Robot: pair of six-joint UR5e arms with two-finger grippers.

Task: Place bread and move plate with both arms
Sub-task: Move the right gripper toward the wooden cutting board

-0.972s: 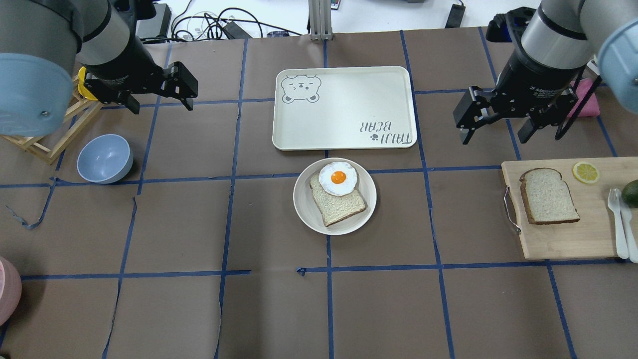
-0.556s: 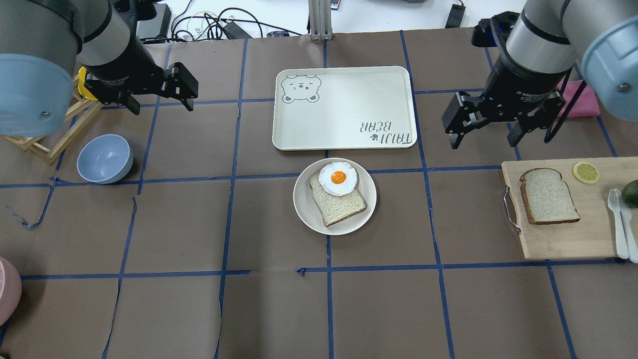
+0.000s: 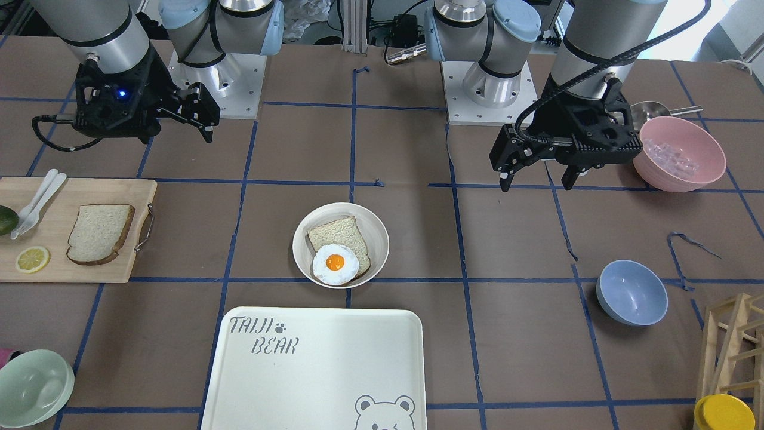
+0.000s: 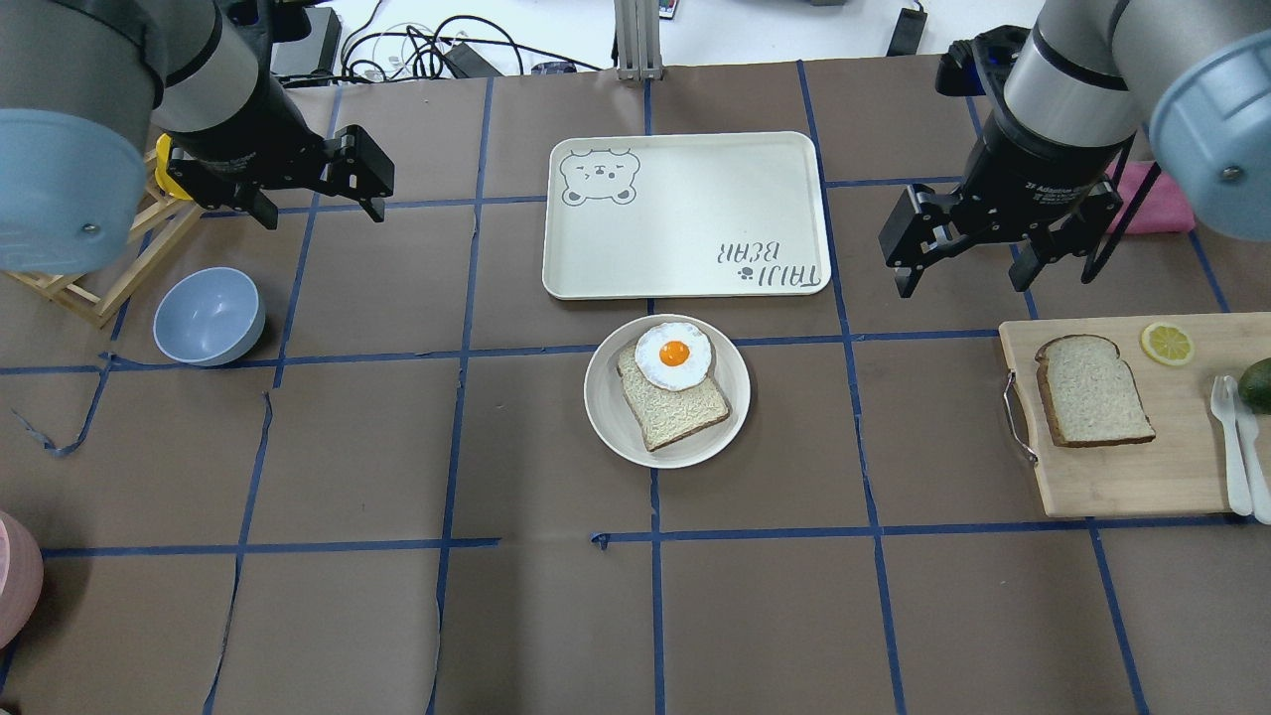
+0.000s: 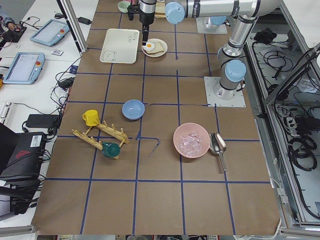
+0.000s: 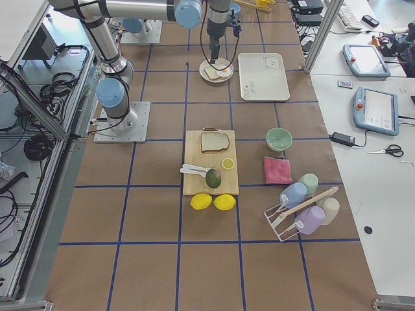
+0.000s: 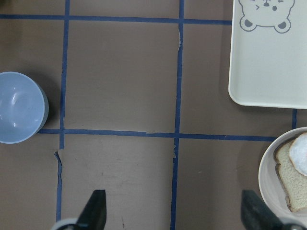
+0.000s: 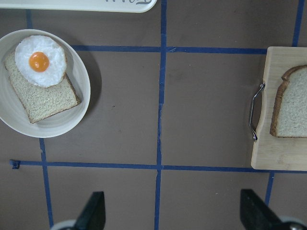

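Note:
The bread (image 4: 1092,389) lies flat on a wooden cutting board (image 4: 1132,477) at the right; it also shows in the right wrist view (image 8: 292,103) and the front view (image 3: 98,233). The cream plate (image 4: 601,397) sits at the table's middle and holds a thinner slice topped with a fried egg (image 4: 673,356). My right gripper (image 4: 961,286) is open and empty, hovering between the tray and the board, beyond the bread. My left gripper (image 4: 323,214) is open and empty, high at the far left, well away from the plate (image 7: 268,182).
A bear-printed tray (image 4: 685,214) lies just beyond the plate. A blue bowl (image 4: 209,316) and a wooden rack are at the left. A lemon slice (image 4: 1167,343), an avocado and white utensils share the board. A pink bowl (image 3: 680,152) stands near my left arm's base.
My right gripper has shifted left and slightly farther from the board, still open. The left arm, the bread and the plate have not moved.

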